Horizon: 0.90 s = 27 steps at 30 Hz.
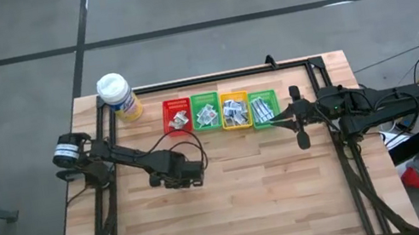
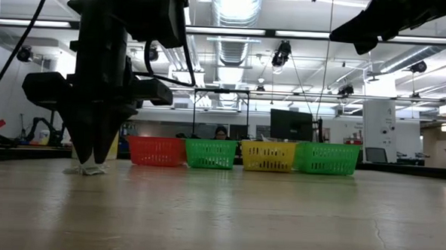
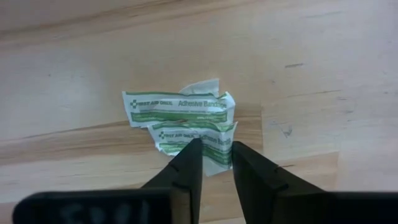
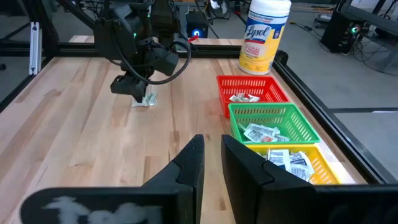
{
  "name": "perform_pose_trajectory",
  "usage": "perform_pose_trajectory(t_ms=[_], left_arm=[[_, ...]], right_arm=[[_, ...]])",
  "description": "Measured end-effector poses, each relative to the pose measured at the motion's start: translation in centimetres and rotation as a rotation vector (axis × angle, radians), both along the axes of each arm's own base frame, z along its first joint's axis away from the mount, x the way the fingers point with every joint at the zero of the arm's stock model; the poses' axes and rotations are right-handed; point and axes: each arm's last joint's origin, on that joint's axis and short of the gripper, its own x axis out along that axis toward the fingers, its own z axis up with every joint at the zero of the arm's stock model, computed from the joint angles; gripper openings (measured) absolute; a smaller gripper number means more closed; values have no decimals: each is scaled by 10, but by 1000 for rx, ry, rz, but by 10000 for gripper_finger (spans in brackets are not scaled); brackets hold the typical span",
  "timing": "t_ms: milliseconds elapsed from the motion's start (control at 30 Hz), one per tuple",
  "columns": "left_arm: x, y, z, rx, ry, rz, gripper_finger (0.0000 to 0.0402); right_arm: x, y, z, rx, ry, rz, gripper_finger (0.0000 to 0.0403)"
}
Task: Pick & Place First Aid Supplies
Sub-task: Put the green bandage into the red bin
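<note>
I see most packets (image 1: pixel 232 113) already in the four baskets (image 1: pixel 203 99) along the desk's far edge, while my left gripper (image 3: pixel 216 163) pinches two bandage packets (image 3: pixel 186 121) mid-desk, right gripper (image 4: pixel 211 163) narrow, empty.

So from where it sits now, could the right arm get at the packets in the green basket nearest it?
Probably yes. The right gripper hovers beside the rightmost green basket, whose top is open with packets exposed. Nothing lies between them; the left gripper is busy far off over the bandage packets on the table.
</note>
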Motion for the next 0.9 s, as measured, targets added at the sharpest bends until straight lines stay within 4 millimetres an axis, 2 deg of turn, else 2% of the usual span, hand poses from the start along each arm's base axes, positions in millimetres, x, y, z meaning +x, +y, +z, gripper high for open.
perform_pose_trajectory(t_ms=[233, 467, 567, 700, 900], left_arm=[[0, 0, 0, 1, -1, -15, 55], [0, 0, 1, 1, -4, -36, 5], [-1, 0, 4, -10, -8, -49, 4], [-1, 0, 20, -11, -7, -76, 1], [-3, 4, 61, 61, -36, -100, 1]], right_arm=[[0, 0, 0, 1, 0, 0, 52], [0, 0, 0, 0, 0, 0, 52], [0, 0, 0, 0, 0, 0, 52], [0, 0, 0, 1, 1, 0, 52], [0, 0, 0, 0, 1, 0, 52]])
